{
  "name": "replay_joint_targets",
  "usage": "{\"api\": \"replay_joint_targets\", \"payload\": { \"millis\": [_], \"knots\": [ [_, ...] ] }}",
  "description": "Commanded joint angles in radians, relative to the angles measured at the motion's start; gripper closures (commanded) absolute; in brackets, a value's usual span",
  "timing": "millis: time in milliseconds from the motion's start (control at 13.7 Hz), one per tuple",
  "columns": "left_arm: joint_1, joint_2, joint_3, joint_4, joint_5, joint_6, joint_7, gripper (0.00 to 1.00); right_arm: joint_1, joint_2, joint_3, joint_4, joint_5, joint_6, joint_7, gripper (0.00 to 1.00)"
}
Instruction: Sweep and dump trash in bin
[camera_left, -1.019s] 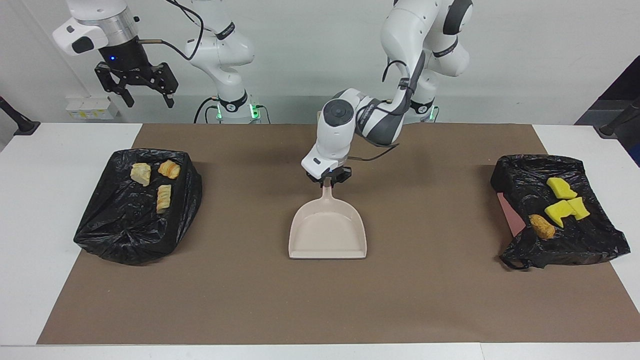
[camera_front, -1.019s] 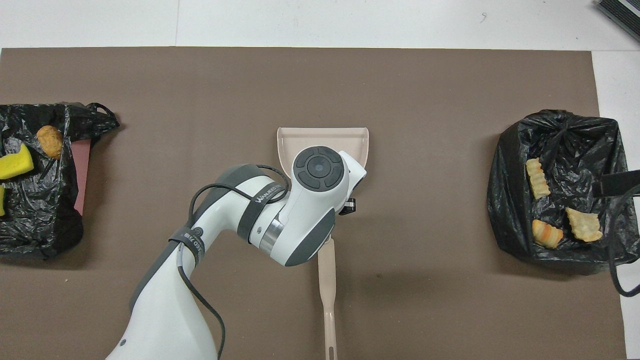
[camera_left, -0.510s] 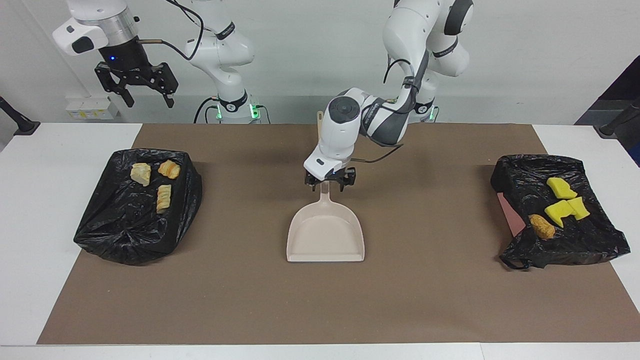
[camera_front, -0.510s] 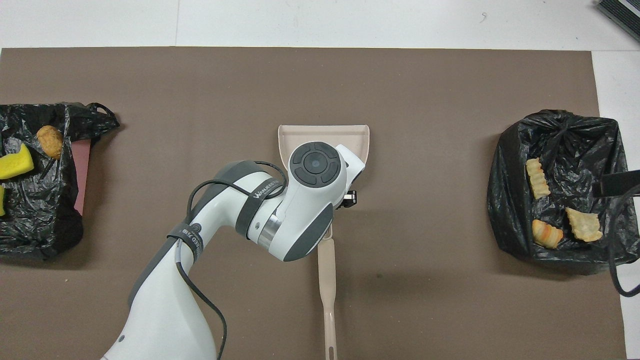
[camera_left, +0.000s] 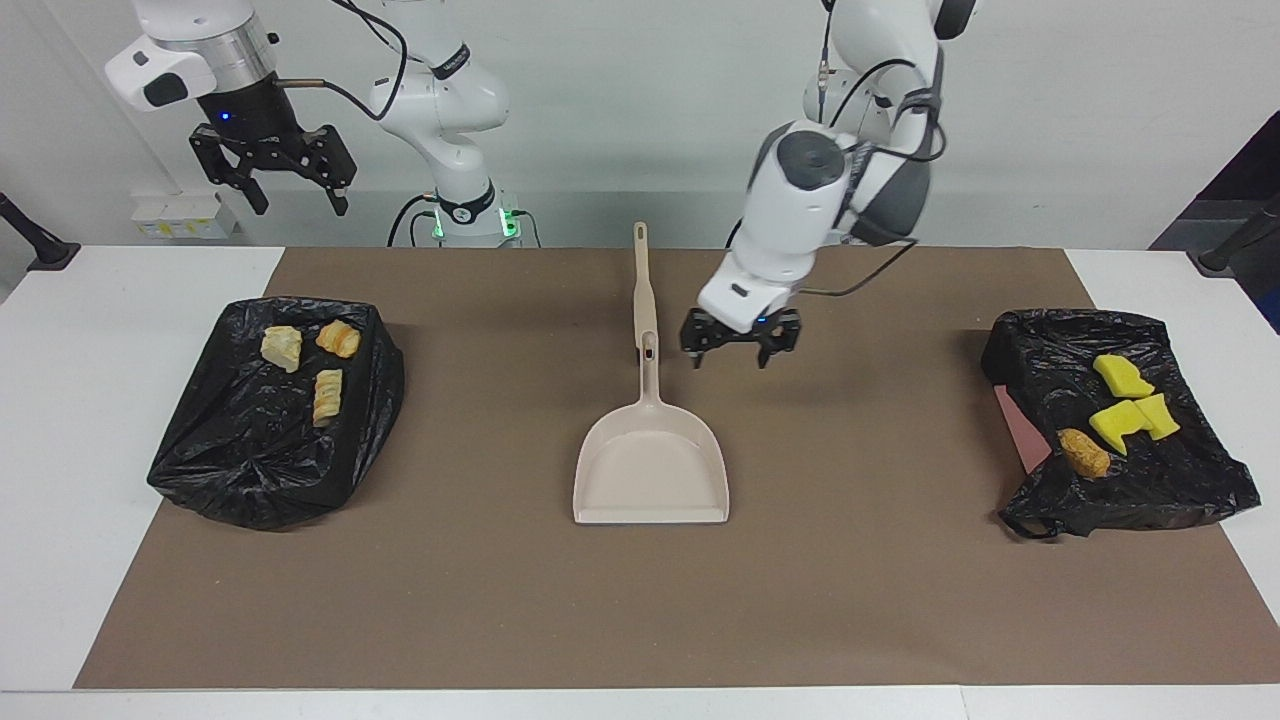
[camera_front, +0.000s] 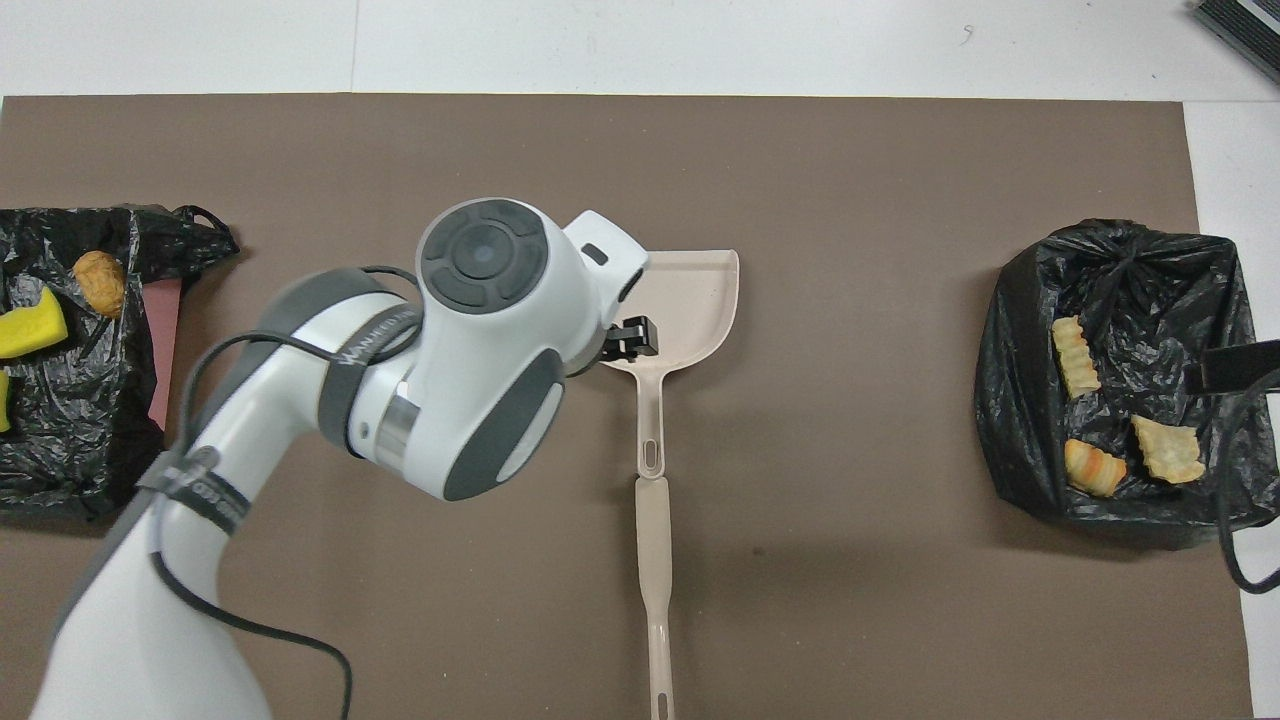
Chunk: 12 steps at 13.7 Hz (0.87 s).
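Two black-lined bins are being shown: the one at 9 o'clock of the dustpan is holding three bread lumps, the one at 3 o'clock three yellow sponges and one lump. The left gripper is being held wide, empty, above the mat; the right gripper is waiting, spread

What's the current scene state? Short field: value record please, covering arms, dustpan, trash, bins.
left gripper: open, empty, raised over the mat beside the dustpan handle
right gripper: open, empty, waiting high above its end of the table
dustpan: flat on the brown mat, mid-table, empty, handle toward the robots
brush: on the mat, in line with the dustpan handle, nearer the robots
right-end bin: black bag, three bread lumps
left-end bin: black bag, three yellow sponge pieces, one bread lump
loose trash on mat: none seen
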Motion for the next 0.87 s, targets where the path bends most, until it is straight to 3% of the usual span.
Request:
{"api": "replay_joint_targets", "payload": {
  "millis": [0,801],
  "knots": [
    [0.084,-0.055,-0.01,-0.015,-0.011,-0.061,0.121,0.0,0.0,-0.01,-0.002,-0.012,0.007,0.003,-0.002,0.0],
    [0.468,-0.153,0.005,-0.019,-0.001,-0.196,0.621,0.0,0.0,-0.01,-0.002,-0.012,0.007,0.003,-0.003,0.0]
  ]
}}
